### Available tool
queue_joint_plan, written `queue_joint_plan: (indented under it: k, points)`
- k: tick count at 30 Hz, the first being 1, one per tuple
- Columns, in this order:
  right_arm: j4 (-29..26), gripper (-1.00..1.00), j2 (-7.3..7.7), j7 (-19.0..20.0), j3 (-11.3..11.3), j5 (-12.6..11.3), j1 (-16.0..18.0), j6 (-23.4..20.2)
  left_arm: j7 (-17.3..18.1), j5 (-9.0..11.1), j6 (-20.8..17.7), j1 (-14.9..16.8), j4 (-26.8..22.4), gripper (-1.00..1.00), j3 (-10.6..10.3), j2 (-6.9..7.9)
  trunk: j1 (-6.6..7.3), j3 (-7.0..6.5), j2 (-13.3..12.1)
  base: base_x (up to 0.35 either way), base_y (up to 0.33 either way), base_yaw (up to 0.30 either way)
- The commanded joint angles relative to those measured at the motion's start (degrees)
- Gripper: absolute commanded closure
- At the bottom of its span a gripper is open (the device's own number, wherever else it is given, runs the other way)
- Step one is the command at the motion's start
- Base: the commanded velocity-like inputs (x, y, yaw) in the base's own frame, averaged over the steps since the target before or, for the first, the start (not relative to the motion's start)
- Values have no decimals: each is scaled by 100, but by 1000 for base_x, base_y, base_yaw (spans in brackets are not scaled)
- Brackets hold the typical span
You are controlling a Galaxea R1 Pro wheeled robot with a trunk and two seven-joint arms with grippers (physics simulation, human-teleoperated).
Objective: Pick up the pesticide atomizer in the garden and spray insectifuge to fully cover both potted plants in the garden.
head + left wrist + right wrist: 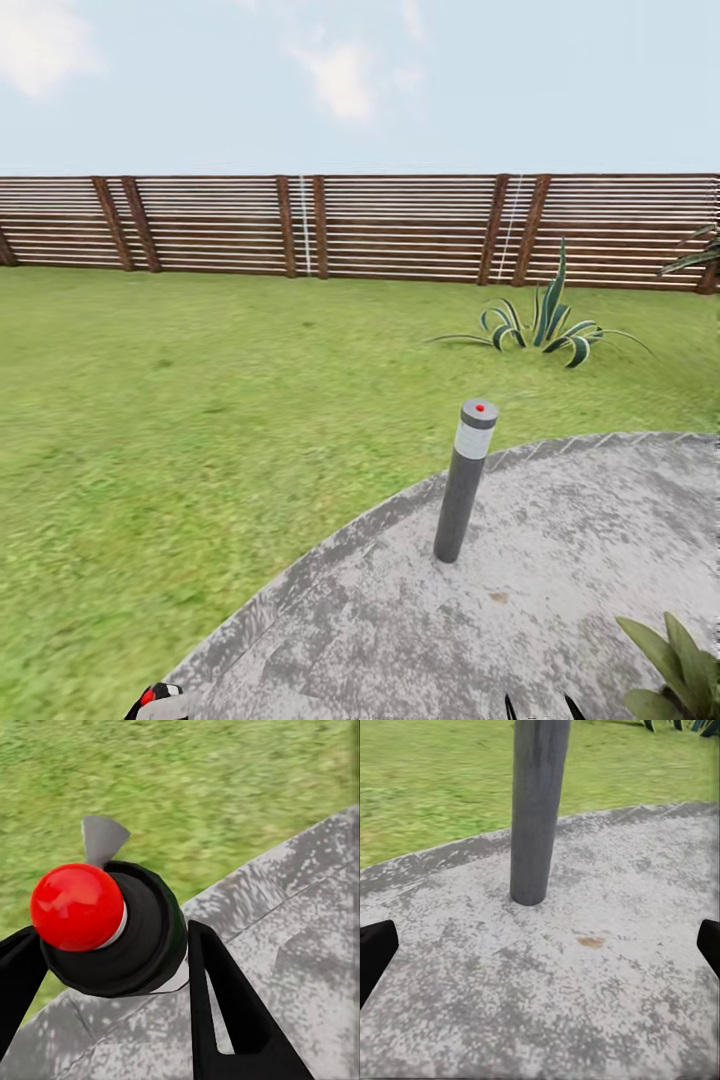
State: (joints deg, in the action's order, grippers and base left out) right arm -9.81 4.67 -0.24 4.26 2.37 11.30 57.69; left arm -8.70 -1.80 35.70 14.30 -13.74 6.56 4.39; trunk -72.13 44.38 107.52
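The left gripper (112, 967) was clenched on the pesticide atomizer (112, 926), its two black fingers (225, 1005) pressed against either side of the dark spray head. The round red tip (76, 906) pointed out past the fingertips, toward the lawn (187, 787). Beneath that claw lay the curved edge of the stone patio (300, 922), with grass just beyond it. In the head view the same atomizer (158, 698) peeked up at the bottom edge, red tip and pale body just visible.

Ahead of the right gripper (540, 945), whose black fingers (375, 949) stood wide apart and released with nothing between them, the grey bollard lamp (536, 810) rose upright from the patio (585, 1020), a small brown spot (590, 942) near its base. Further out from that claw grew a striped agave (545, 330) on the grass before the slatted wooden fence (400, 225). To the right of the claw, pointed green leaves of a potted plant (680, 665) showed at the corner of the head view, its pot cut off.
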Motion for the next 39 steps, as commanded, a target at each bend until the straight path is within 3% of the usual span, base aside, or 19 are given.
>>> queue_joint_plan:
  k: [1, 13, 39]
  points:
    - [5, -100, 0, -2, 31, 28, 4, 15, -18, -22, 16, 3, 3, 100, 11, 0, 1, 13, 2, 0, 6, -164]
    - [5, -100, 16, -1, 31, 27, 4, 14, -18, -24, 16, 3, 3, 100, 11, 0, 1, 109, 2, 0, 199, -174]
    - [5, -100, 19, 0, 40, 35, 4, 14, -18, -31, 16, 3, 3, 100, 4, -9, 1, 299, 2, 0, 5, -193]
